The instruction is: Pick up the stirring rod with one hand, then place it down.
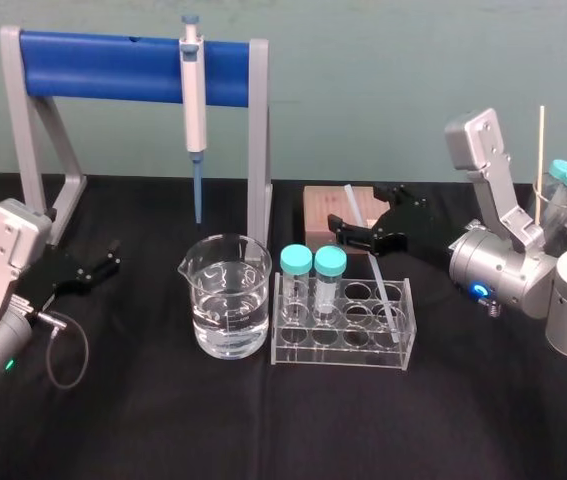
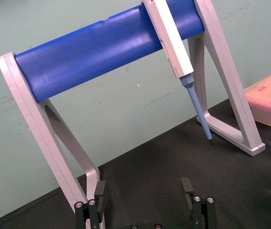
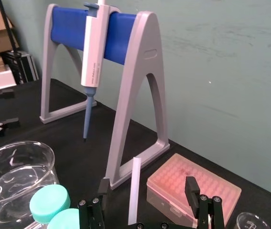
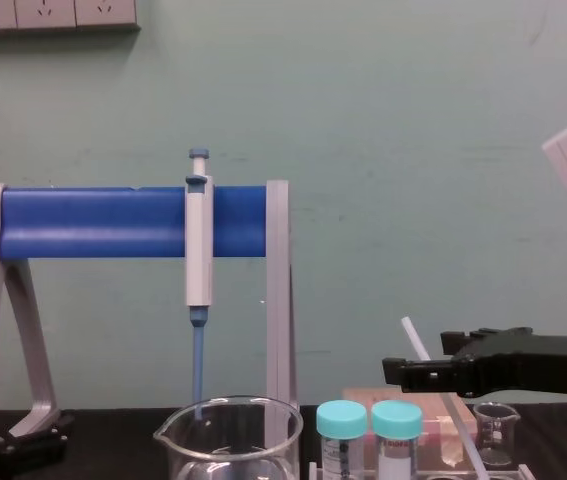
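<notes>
1. Front of the table: a beaker (image 1: pixel 195 262) of water. Just to its right is a clear tube rack (image 1: pixel 341 355) holding two teal-capped tubes (image 1: pixel 296 262).
2. The stirring rod (image 1: pixel 381 285) stands tilted. Its lower end sits at the rack's right end (exact well unclear), and its upper end leans back toward the pink tip box (image 1: pixel 321 205).
3. The right gripper (image 3: pixel 147 186) is behind the rack with its fingers spread wide. The rod's upper part lies between them, unclamped.
4. The left gripper (image 2: pixel 142 195) rests at far left by the stand's foot, fingers apart and empty.
5. Back: the pipette (image 1: pixel 193 90) hangs on the blue-barred stand (image 1: pixel 103 65).
</notes>
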`<act>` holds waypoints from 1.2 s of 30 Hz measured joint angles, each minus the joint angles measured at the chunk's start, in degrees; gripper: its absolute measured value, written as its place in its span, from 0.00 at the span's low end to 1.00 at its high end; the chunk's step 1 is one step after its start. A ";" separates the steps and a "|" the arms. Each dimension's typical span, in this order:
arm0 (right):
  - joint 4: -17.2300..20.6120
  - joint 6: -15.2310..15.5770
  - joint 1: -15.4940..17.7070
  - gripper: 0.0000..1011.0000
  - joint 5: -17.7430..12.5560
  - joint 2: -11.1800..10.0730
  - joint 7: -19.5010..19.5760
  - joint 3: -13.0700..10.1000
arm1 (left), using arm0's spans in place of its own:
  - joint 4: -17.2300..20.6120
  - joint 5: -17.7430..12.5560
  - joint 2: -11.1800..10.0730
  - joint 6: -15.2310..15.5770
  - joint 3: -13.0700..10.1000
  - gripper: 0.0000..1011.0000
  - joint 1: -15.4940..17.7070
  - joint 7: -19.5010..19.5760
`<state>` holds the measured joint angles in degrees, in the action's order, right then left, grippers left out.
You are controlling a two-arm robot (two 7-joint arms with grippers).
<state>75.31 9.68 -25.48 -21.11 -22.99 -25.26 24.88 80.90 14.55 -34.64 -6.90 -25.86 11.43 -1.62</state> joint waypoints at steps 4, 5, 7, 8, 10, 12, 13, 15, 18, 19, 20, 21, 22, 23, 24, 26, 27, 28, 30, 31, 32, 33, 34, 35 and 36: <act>0.00 0.57 0.17 0.99 0.24 0.20 0.42 -0.24 | 0.00 0.00 0.00 0.00 0.00 0.99 0.00 0.00; 0.00 0.67 0.23 0.99 0.27 0.21 0.49 -0.30 | 0.00 0.00 0.00 0.00 0.00 0.99 0.00 0.00; 0.06 0.86 0.43 0.99 0.34 0.24 0.62 -0.47 | 0.00 0.00 0.00 0.00 0.00 0.99 0.00 0.00; 0.08 0.90 0.51 0.99 0.36 0.25 0.65 -0.52 | 0.00 0.00 0.00 0.00 0.00 0.99 0.00 0.00; 0.19 1.05 0.74 0.99 0.44 0.25 0.70 -0.63 | 0.00 0.00 0.00 0.00 0.00 0.99 0.00 0.00; 0.27 1.12 0.93 0.99 0.48 0.23 0.68 -0.75 | 0.00 0.00 0.00 0.00 0.00 0.99 0.00 0.00; 0.30 1.14 0.99 0.99 0.50 0.22 0.67 -0.79 | 0.00 0.00 0.00 -0.01 0.00 0.99 0.00 0.00; 0.45 1.19 1.14 0.99 0.60 0.20 0.67 -0.88 | 0.00 0.00 0.00 0.00 0.00 0.99 0.00 0.00; 0.62 1.22 1.32 0.99 0.69 0.18 0.69 -0.98 | 0.00 -0.01 -0.01 0.00 0.00 0.99 0.00 0.00; 0.69 1.24 1.43 0.99 0.75 0.17 0.74 -1.05 | 0.00 0.00 0.00 0.00 0.00 0.99 0.00 0.00; 0.76 1.26 1.48 0.99 0.77 0.15 0.76 -1.08 | 0.00 0.00 -0.01 0.00 0.00 0.99 0.00 0.00; 0.84 1.29 1.55 0.99 0.79 0.13 0.78 -1.12 | 0.00 -0.01 0.00 0.00 0.00 0.99 0.00 0.00; 0.96 1.39 1.64 0.99 0.85 0.08 0.83 -1.19 | 0.00 -0.01 0.00 0.00 0.00 0.99 0.00 0.00; 0.96 1.39 1.64 0.99 0.85 0.08 0.83 -1.19 | 0.00 -0.01 0.00 0.00 0.00 0.99 0.00 0.00; 1.03 1.60 1.77 0.99 1.01 0.02 0.88 -1.22 | 0.00 -0.01 0.00 -0.01 0.00 0.99 0.00 0.00; 1.17 1.76 1.94 0.99 1.22 -0.02 0.98 -1.24 | 0.00 0.00 0.00 0.00 0.00 0.99 0.00 0.00; 1.32 1.85 2.06 0.99 1.32 -0.08 1.05 -1.28 | 0.00 0.00 0.00 0.00 0.00 0.99 0.00 0.00; 1.32 1.85 2.06 0.99 1.32 -0.08 1.05 -1.28 | 0.00 0.00 0.00 0.00 0.00 0.99 0.00 0.00; 1.51 2.04 2.21 0.99 1.48 -0.15 1.16 -1.33 | 0.00 0.00 0.00 0.00 0.00 0.99 0.00 0.00; 1.59 2.13 2.28 0.99 1.53 -0.16 1.19 -1.36 | 0.00 -0.01 0.00 0.00 0.00 0.99 0.00 0.00; 1.77 2.22 2.40 0.99 1.59 -0.21 1.23 -1.41 | 0.00 0.00 -0.01 0.00 0.00 0.99 0.00 0.00; 1.85 2.23 2.46 0.99 1.62 -0.24 1.25 -1.44 | 0.00 0.00 0.00 0.00 0.00 0.99 0.00 0.00; 2.00 2.23 2.60 0.99 1.73 -0.31 1.33 -1.50 | 0.00 -0.01 0.00 0.00 0.00 0.99 0.00 0.00; 2.09 2.24 2.68 0.99 1.80 -0.34 1.38 -1.54 | 0.00 -0.01 0.00 0.00 0.00 0.99 0.00 0.00; 2.16 2.24 2.73 0.99 1.84 -0.37 1.41 -1.56 | 0.00 0.00 0.00 0.00 0.00 0.99 0.00 0.00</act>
<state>77.47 11.92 -22.75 -19.27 -23.35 -23.85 23.32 80.90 14.55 -34.65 -6.91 -25.86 11.43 -1.62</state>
